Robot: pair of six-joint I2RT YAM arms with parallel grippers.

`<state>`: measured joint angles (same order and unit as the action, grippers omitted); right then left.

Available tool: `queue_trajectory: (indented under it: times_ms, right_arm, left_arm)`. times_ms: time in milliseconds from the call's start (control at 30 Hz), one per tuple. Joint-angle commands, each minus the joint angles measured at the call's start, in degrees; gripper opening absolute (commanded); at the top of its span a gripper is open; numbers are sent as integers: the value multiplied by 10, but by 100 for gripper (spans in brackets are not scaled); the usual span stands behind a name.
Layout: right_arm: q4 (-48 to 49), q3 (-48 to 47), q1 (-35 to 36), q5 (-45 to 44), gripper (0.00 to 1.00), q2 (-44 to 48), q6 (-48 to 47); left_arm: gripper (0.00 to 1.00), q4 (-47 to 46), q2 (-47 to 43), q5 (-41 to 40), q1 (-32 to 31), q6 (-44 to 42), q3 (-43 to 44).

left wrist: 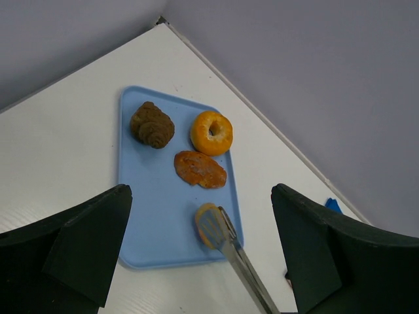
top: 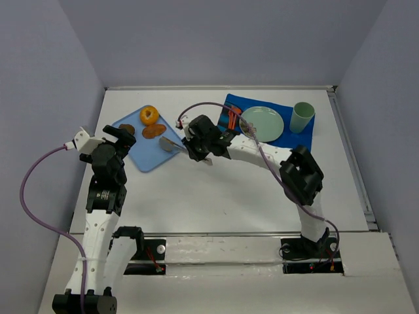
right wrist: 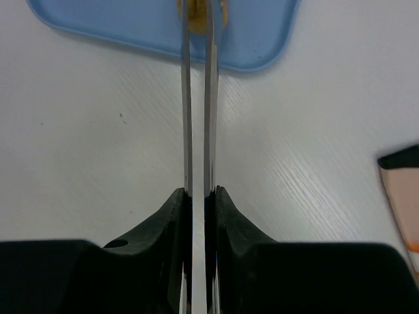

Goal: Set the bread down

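Note:
A light blue tray (top: 141, 156) at the back left holds a brown croissant (left wrist: 152, 124), an orange ring-shaped bread (left wrist: 211, 132) and a flat orange-brown slice (left wrist: 200, 169). My right gripper (top: 200, 147) is shut on metal tongs (right wrist: 196, 118). The tongs' tips pinch a small yellow-orange bread piece (left wrist: 201, 226) over the tray's near right corner; I cannot tell whether it touches the tray. The piece also shows in the right wrist view (right wrist: 196, 16). My left gripper (left wrist: 201, 196) is open and empty, above the tray's left side (top: 121, 134).
A dark blue mat (top: 291, 134) at the back right carries a pale green plate (top: 262, 123), a green cup (top: 302, 117) and an orange-handled item (top: 230, 119). Grey walls enclose the table on three sides.

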<state>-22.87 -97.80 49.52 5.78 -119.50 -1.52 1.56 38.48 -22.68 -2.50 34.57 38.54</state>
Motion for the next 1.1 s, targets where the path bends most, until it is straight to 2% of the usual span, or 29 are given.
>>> queue_trajectory:
  times_ms: [0,67,167,233,300,367,500,633,733,767,867,1067]
  right_arm:
    - [92,59,0,-110,18,133,53]
    - [128,101,-13,-149,18,173,70]
    - [135,174,-70,-204,18,243,131]
    - [132,234,-145,-200,18,289,189]
    - [129,270,-188,-189,18,318,222]
    - [122,310,-216,-205,18,343,239]
    - [95,332,-272,-227,19,350,254]
    - [84,330,-283,-234,26,325,252]
    - [65,311,-283,-245,38,304,250]
    - [58,304,-283,-252,45,301,251]
    - [49,292,-283,-256,53,304,248]
    - [46,272,-283,-236,55,325,228]
  left_arm:
    - [99,-24,-5,-11,2,-1,-8]
    - [99,-24,-4,-11,2,0,-8]
    - [99,-24,-1,-12,2,1,-6]
    - [99,-24,3,-12,2,1,-6]
    - [99,-24,5,-10,2,2,-6]
    - [99,-23,9,-8,2,1,-4]
    - [99,-22,13,-7,2,0,-1]
    - [99,-23,13,-8,2,0,-1]
    - [99,-22,16,-8,2,0,0]
    - [99,-19,17,-7,2,-1,1]
    - [99,-17,18,-10,2,-1,2]
    - [99,-17,14,-11,2,-1,4]
